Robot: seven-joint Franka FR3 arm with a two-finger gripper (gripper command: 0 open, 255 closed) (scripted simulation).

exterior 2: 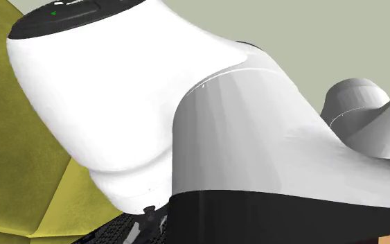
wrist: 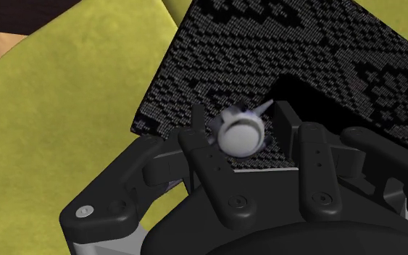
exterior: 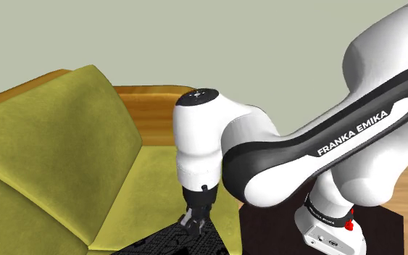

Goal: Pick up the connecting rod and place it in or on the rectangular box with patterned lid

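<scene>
You have an olive-yellow sofa [exterior: 64, 145] with a wooden frame across the shoulder view's left, set against a plain pale wall [exterior: 195, 36]. The white arm [exterior: 289, 152] rises from the dark stand [exterior: 267, 232] at the lower right, bends over the seat and points its hand straight down. In the second exterior view the arm's white and black shell stands close in front of the sofa cushions.

The rectangular box [wrist: 318, 51], with its black lid carrying a fine white pattern, lies flat on the sofa seat, directly under the hand.

Your gripper [exterior: 197, 219] hangs just above that lid. In the wrist view its fingers [wrist: 195, 145] stand well apart.

The connecting rod [wrist: 240, 135], pale grey and seen end-on, sits between them over the lid. It lies close against one finger, with a clear gap to the other, so it is not clasped. You cannot tell whether it touches the lid.
</scene>
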